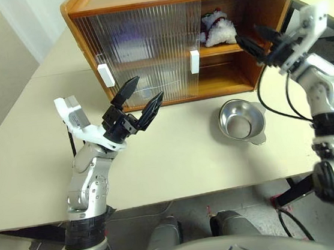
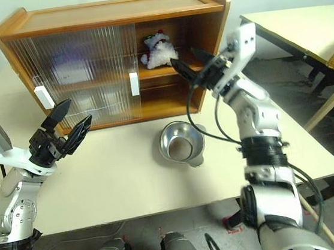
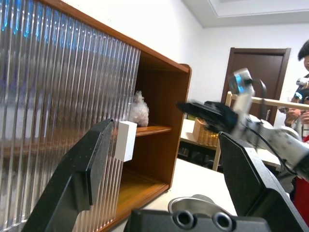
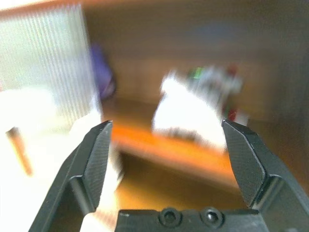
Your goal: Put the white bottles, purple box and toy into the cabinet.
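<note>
Widest in the scene: one cabinet (image 1: 181, 39) at the back of one pale worktop (image 1: 177, 160), two shelves inside, its ribbed sliding doors (image 1: 146, 52) pushed across the left part, leaving the right bay open. Two white handles (image 1: 195, 62) on those doors, one at the left edge and one at the edge of the opening.

Behind the ribbed panes, a blurred purple shape, probably the purple box (image 2: 70, 69); too veiled to be certain. No white bottles made out through the panes or on the worktop.

Next down, one steel bowl (image 1: 242, 121) on the worktop, just in front of the open bay, upright and empty.

Then the right gripper (image 2: 193, 64), jaws spread wide and holding nothing, hanging just outside the open bay at upper-shelf height and aimed inward. Left gripper (image 1: 143, 100), jaws likewise spread and empty, poised over the worktop in front of the closed doors, near the lower handle.

Smallest: one toy (image 1: 216, 27), on the upper shelf in the open bay, straight ahead of the right jaws and apart from them; slumped in a heap, long axis hard to tell. Far nearer the right arm than the left.

Judging by this, toy stowed; only withdrawal called for on that side.
</note>
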### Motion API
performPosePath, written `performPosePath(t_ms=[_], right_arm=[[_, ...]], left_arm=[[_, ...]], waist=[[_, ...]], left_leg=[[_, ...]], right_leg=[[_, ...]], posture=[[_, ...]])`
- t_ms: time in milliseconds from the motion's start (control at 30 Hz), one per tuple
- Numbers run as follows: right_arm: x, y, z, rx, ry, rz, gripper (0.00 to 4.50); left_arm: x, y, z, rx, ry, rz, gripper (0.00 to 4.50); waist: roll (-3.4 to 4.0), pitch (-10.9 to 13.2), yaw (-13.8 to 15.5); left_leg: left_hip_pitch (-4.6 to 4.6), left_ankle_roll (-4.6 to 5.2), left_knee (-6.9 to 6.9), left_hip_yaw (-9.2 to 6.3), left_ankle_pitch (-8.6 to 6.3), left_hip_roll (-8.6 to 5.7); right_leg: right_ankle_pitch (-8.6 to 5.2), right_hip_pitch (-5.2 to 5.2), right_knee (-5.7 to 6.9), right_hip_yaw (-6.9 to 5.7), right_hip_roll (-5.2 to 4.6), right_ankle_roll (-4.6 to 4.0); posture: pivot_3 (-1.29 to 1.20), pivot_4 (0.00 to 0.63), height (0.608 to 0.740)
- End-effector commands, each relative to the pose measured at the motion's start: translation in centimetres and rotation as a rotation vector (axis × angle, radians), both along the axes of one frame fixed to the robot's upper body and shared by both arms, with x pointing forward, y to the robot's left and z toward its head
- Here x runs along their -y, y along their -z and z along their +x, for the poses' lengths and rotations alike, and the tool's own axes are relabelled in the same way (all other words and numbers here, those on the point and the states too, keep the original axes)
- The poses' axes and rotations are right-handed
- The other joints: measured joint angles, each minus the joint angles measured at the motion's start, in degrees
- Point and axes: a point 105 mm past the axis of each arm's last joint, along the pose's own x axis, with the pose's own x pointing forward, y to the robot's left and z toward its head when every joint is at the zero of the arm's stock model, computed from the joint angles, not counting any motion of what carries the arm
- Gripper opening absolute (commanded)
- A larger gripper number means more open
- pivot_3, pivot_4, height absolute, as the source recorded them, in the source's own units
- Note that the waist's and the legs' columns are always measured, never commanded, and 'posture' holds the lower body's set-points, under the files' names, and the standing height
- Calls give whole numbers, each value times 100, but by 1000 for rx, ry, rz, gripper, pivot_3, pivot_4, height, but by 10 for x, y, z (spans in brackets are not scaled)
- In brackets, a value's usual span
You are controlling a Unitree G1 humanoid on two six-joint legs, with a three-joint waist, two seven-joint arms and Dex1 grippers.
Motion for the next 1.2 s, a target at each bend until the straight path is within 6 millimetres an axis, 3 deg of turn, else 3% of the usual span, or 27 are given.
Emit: performPosePath(t_ms=[33, 367, 733, 1000, 1200], right_arm=[[3, 6, -18, -50, -53, 46, 4490], [26, 57, -57, -330, -110, 230, 4490], [78, 110, -83, -724, -1, 519, 4490], [79, 128, -96, -868, -2, 595, 4490], [68, 139, -111, -1005, -94, 646, 4490]], left_arm=[[1, 4, -1, -20, 11, 1, 4500], [-1, 5, -4, -28, 3, 0, 4500], [-4, 5, -5, -32, -10, 1, 4500], [-5, 5, -5, -34, -13, 3, 4500], [-4, 4, -5, -33, -14, 7, 4500]], waist=[[2, 2, -9], [-1, 13, -27], [-25, 42, 31], [-36, 53, 38], [-41, 57, 74]], left_leg=[[4, -7, -1, 0, -4, -2], [20, -64, -11, 0, -33, -7], [13, -89, -32, -4, -49, -11], [17, -91, -73, -4, -50, -12], [18, -82, -90, -5, -45, -13]], right_leg=[[-16, 2, 1, 2, 0, 30], [-29, 16, 0, 14, 1, 50], [-57, 5, -3, 20, 0, 49], [-82, -2, -3, 19, 0, 46], [-104, -2, -3, 20, 0, 51]], posture=[[-34, 54, 740], [-20, 65, 740], [-8, 71, 740], [-5, 76, 740], [0, 74, 740]])
